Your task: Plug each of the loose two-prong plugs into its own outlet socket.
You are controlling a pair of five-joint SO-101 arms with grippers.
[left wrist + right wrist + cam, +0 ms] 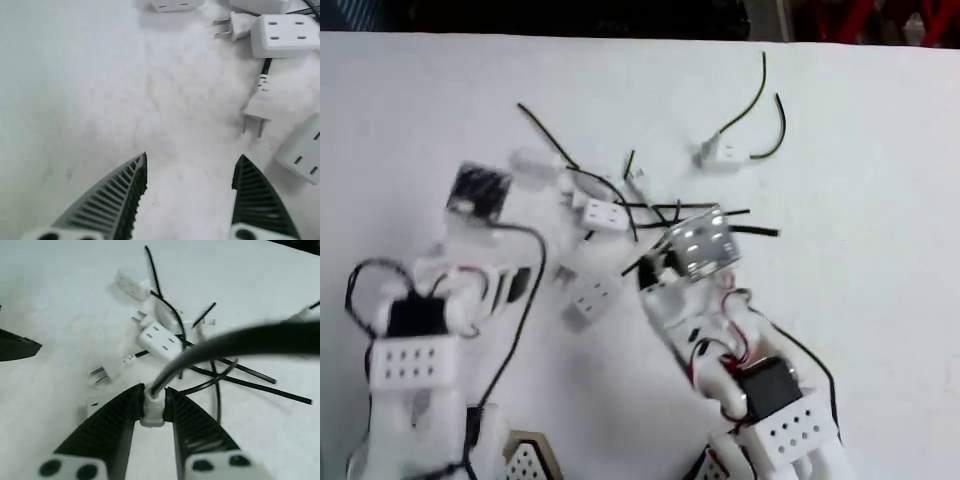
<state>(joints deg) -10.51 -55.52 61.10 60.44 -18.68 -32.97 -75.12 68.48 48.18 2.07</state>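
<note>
High view first, for the count: two arms work over a white table (pixel 880 150), and three white outlet blocks can be told for sure. The middle block (pixel 605 215) lies in a tangle of black cords (pixel 620 185). The near block (pixel 590 297) sits just beside it, closer to the arms. The far block (pixel 720 152) lies well apart from both, with two curling black wires running from it. A blurred white shape at the tangle's far end cannot be identified.

Left wrist view shows two loose two-prong plugs lying flat on the table. The bare plug (pixel 234 26) is right against a slotted block (pixel 285 35), its prongs pointing away from the block. The corded plug (pixel 258 110) hangs on a short black lead near that same block. The left end effector (pixel 192 159) is spread wide and holds nothing, with bare table between its ribbed fingers and both plugs beyond the fingertips.

Right wrist view shows the right end effector (pixel 153 390) closed tight on a third one, the held plug (pixel 151 412). It is pinched by its white body, and a thick black cord arches away from it. Its prongs are hidden. Seen from above, the right end effector (pixel 655 268) sits at the near edge of the tangle.
</note>
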